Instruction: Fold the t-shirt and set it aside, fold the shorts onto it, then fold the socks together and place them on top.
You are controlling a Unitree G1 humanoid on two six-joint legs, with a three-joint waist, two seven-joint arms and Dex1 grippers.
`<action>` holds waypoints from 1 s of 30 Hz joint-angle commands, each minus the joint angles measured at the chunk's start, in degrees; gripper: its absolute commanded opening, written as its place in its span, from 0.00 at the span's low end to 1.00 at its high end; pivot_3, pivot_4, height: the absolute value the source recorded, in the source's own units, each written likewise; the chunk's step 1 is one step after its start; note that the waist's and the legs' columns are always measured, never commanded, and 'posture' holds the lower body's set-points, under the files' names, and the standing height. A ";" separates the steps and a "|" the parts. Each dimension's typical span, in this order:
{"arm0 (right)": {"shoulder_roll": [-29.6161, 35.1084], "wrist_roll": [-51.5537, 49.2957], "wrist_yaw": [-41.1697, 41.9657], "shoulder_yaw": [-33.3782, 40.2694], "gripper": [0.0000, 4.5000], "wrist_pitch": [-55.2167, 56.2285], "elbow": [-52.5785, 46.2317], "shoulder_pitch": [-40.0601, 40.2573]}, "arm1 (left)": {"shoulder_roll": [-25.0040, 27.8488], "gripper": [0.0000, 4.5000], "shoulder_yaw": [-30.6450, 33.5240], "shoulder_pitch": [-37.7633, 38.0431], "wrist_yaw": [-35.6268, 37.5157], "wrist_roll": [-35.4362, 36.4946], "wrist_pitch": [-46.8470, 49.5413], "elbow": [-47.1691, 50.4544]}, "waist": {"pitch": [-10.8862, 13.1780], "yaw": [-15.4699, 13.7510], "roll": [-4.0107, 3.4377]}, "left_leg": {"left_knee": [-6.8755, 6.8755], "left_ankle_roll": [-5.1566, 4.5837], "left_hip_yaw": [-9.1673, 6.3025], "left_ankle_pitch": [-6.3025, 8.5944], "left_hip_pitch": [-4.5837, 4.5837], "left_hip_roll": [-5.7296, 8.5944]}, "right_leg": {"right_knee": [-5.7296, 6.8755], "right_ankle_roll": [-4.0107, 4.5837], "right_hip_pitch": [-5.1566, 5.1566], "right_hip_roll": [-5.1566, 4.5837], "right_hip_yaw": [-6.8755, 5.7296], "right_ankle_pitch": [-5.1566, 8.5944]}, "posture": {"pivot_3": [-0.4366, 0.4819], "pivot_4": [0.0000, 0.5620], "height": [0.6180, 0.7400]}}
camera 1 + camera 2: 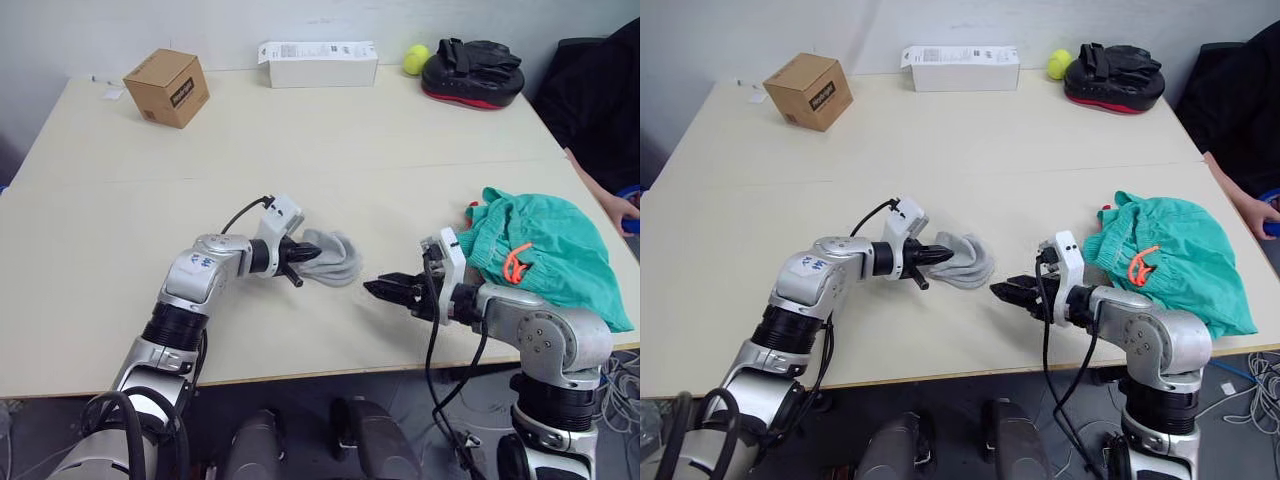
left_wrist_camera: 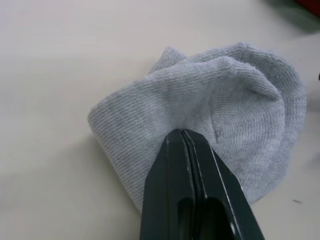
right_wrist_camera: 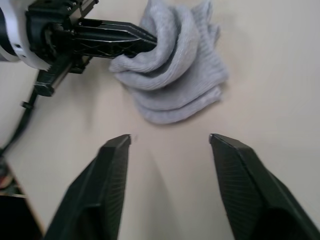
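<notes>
Pale tabletop (image 1: 120, 260) fills the room's middle, with the socks (image 1: 335, 257) bunched in a soft grey heap near its front edge. Left gripper (image 2: 186, 137) has its fingers pressed together, pinching a fold of the socks' knit; from the right wrist view its black fingers reach into the side of the heap. Right gripper (image 3: 170, 140) sits just beside the socks on the side toward the shorts, apart from them, low over bare table, its two fingers spread wide and pointed at the heap.

Beyond the right gripper from the socks, the shorts (image 1: 545, 250) lie crumpled in a teal mound at the table's edge, an orange mark (image 1: 515, 265) showing on top. A sliver of red (image 1: 472, 208) peeks from under the shorts on the side facing the socks.

Far from the socks, along the table's back edge, stand a cardboard box (image 1: 167, 87), a long white box (image 1: 318, 63), a yellow-green ball (image 1: 417, 59) and a black-and-red pad (image 1: 473, 72). A person's hand (image 1: 615, 208) rests past the shorts.
</notes>
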State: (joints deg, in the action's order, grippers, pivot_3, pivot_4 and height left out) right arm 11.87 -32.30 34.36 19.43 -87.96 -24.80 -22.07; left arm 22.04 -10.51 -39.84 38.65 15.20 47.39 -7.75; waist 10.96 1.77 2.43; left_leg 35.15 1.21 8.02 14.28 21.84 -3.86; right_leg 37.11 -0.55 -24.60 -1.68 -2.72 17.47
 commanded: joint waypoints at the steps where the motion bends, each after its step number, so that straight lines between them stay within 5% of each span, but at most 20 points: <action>1: -6.86 -2.35 -6.31 7.24 0.88 -4.54 3.74 -1.71 | -0.08 0.00 -1.47 0.52 0.39 -1.11 0.16 -0.40 | -0.02 0.00 -0.04 | 0.00 0.00 0.00 0.00 0.01 0.00 | 0.01 0.00 0.00 0.00 0.00 0.00 | 0.48 0.27 1.00; 3: -11.39 -2.79 -11.19 12.17 0.99 -4.54 8.29 -3.65 | 0.06 0.00 -1.47 0.57 0.49 -1.18 0.34 -0.02 | -0.04 0.00 -0.08 | 0.00 -0.01 0.00 -0.01 0.08 0.02 | 0.01 0.00 -0.07 -0.02 0.00 0.00 | 0.48 0.27 1.00; 10: -18.60 -6.09 -22.74 19.71 0.99 -4.54 19.32 -8.95 | 0.62 0.00 -1.29 0.93 0.52 -1.48 0.75 1.01 | -0.14 0.65 -0.13 | 0.03 -0.10 0.03 -0.02 -0.02 0.04 | 0.02 0.01 0.03 -0.07 0.00 -0.03 | 0.48 0.27 1.00; 28: -21.23 -5.70 -26.93 12.29 0.99 2.05 35.56 -18.92 | -0.01 0.00 -0.46 1.24 -0.13 -2.07 0.82 1.50 | -0.18 3.12 -0.11 | -0.08 0.14 0.08 -0.16 -0.37 -0.01 | 0.28 0.02 0.17 0.01 0.06 -0.03 | 0.48 0.27 1.00; 30: -20.84 -5.75 -27.07 11.71 0.90 2.89 36.56 -18.95 | -0.09 0.00 -0.42 1.30 -0.24 -2.06 0.92 1.60 | -0.18 3.12 -0.11 | -0.09 0.18 0.08 -0.17 -0.39 -0.01 | 0.29 0.02 0.17 0.01 0.06 -0.03 | 0.48 0.27 1.00</action>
State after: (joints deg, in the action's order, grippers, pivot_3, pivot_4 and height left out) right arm -7.75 -39.95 8.82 33.21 -85.18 8.77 -41.84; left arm 22.42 -10.21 -39.53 38.45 13.34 47.93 -7.27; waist 10.78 4.89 2.32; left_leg 35.06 1.40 8.10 14.11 21.45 -3.87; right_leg 37.39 -0.53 -24.43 -1.66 -2.65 17.45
